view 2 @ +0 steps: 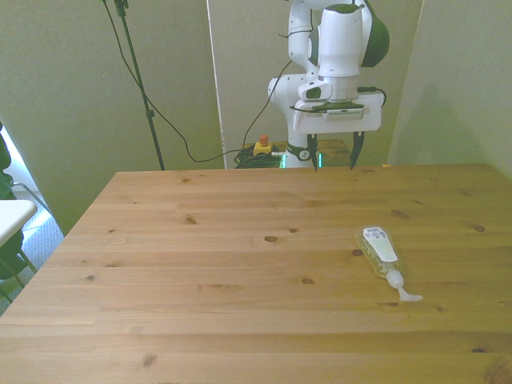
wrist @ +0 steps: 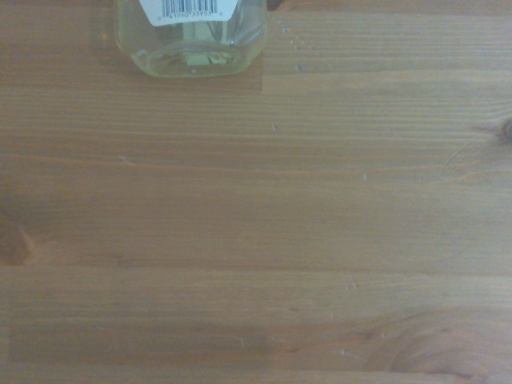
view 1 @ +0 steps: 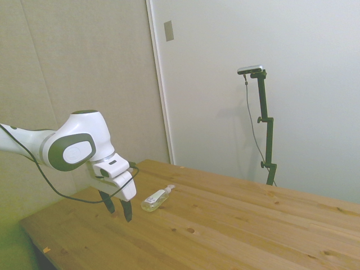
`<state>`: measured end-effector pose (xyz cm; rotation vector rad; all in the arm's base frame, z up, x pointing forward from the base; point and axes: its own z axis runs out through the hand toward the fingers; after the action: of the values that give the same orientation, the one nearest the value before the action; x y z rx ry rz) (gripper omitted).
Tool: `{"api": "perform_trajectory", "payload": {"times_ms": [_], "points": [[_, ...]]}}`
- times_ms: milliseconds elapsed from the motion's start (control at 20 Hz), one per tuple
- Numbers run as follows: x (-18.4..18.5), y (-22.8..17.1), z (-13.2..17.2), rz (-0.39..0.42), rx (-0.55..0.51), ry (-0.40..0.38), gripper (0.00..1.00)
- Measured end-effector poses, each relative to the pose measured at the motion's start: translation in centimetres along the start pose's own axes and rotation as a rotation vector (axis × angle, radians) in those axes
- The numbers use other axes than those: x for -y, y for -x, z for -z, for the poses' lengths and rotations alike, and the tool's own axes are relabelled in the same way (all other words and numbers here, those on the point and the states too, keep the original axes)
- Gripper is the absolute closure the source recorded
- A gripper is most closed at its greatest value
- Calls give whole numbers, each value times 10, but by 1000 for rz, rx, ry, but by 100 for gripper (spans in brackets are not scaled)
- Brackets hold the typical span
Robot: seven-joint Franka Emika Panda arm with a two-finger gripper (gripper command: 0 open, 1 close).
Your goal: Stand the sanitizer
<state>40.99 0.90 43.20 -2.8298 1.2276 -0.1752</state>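
You are at the approach step: the sanitizer [view 2: 382, 252] lies flat on its side on the table [view 2: 200, 264], toward the front view's right, with its white cap [view 2: 404, 291] aimed at the near edge and its blunt base turned toward the robot. Your gripper [view 2: 334, 152] hangs above the far edge, fingers spread apart and holding nothing, well apart from the bottle in the front view; the side view puts the gripper [view 1: 118, 209] low over the wood, just short of the bottle's [view 1: 156, 199] base end. The wrist view catches only that base [wrist: 192, 40], with a barcode label facing up, so the bottle is label-side up and nothing has been lifted yet. Judging from this, the next move calls for bringing the open fingers over the body, likely across its narrow width near the middle or toward the base, then closing, lifting and tipping it until the base meets the wood. The bottle is slim and clear plastic, so I would expect it to roll or slip if you pinch off-centre, and the narrow base will probably need a gentle, square set-down before you let go
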Motion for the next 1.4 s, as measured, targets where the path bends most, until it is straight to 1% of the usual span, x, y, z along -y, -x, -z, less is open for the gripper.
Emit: {"api": "perform_trajectory", "payload": {"times_ms": [200,350,550,800,950,1100,1250,1400], "points": [[3,-1,-3,-2,-3,3,0],[22,-13,1,-6,-33,-10,0],[73,-34,5,-21,-77,-10,0],[154,-67,0,-50,-122,-20,0],[198,-88,-13,-57,-129,-18,0],[233,-104,-33,-59,-127,-15,0],[255,-115,-55,-63,-126,2,0],[263,-126,-76,-71,-131,19,0]]}}
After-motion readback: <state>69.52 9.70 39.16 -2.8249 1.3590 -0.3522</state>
